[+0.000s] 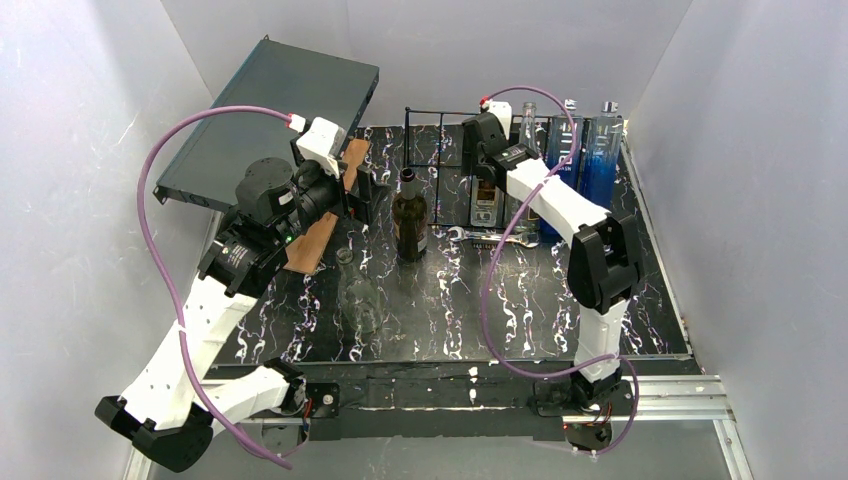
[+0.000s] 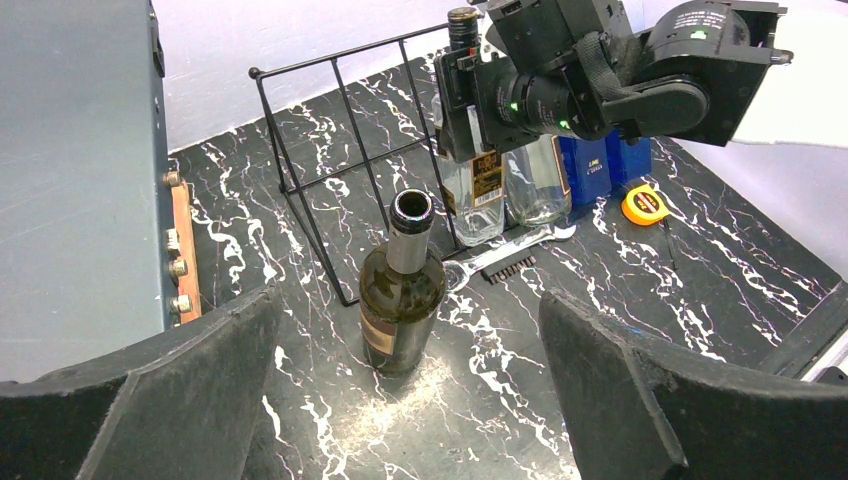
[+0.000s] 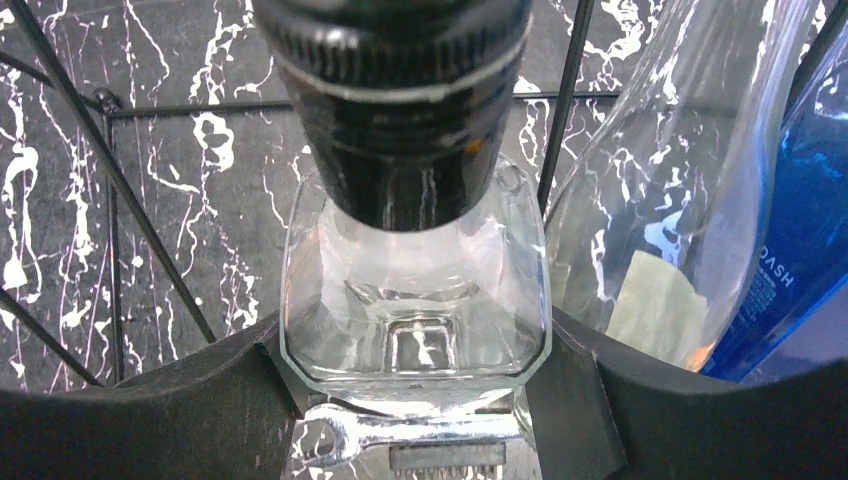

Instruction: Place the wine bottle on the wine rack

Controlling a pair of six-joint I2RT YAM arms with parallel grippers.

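Observation:
A dark green wine bottle (image 1: 410, 215) stands upright and uncapped on the marbled table, just in front of the black wire wine rack (image 1: 440, 108). In the left wrist view the bottle (image 2: 402, 290) is ahead of my open, empty left gripper (image 2: 410, 400), between the lines of its two fingers and apart from them. The rack (image 2: 340, 52) stands behind it. My right gripper (image 1: 487, 165) is shut on a clear square bottle with a black cap (image 3: 415, 290). This bottle stands upright by the rack's wires (image 3: 200, 105), with a finger against each side.
A big dark grey flat box (image 1: 270, 120) leans at the back left, with a wooden board (image 1: 325, 215) beside it. Two blue bottles (image 1: 585, 165) and a clear bottle (image 1: 528, 130) stand at the back right. A wrench (image 2: 520, 245) and a yellow tape measure (image 2: 643, 205) lie nearby.

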